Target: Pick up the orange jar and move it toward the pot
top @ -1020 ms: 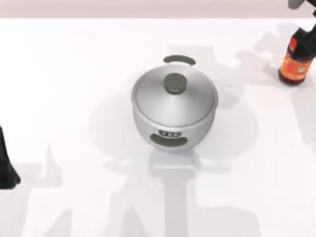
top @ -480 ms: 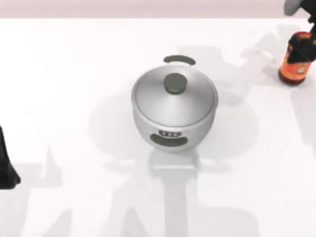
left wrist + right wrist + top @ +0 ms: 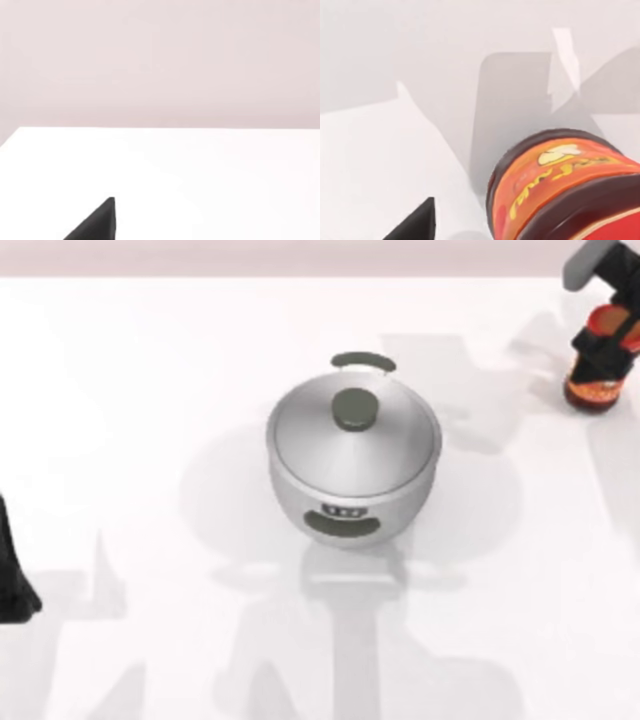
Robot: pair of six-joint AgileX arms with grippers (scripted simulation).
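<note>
The small cylindrical orange jar (image 3: 598, 375), with its red-orange lid, dark body and orange label bearing yellow marks, stood upright on the white table (image 3: 150, 390) at the far right of the top view, close to the table's back edge. The right gripper (image 3: 604, 344) reached in from the upper right corner and sat over the jar's upper part, one dark finger crossing the jar's front below the lid and the other behind it while the lid showed between them. Whether those fingers were pressing the jar or merely flanking it could not be told. In the right wrist view the jar (image 3: 560, 185) filled the near field, its label and dark rim very close to the camera, and a single dark fingertip (image 3: 417, 222) showed beside it, apart from it.

The large round silver metal pot (image 3: 353, 455), with its domed lid, dark grey knob and two dark grey loop handles, sat at the table's middle, well apart from the jar.

The left arm (image 3: 14, 575) was parked at the table's left edge, low in the top view. Its wrist view showed only bare table and one dark fingertip (image 3: 97, 222), so the state of its fingers could not be told.
</note>
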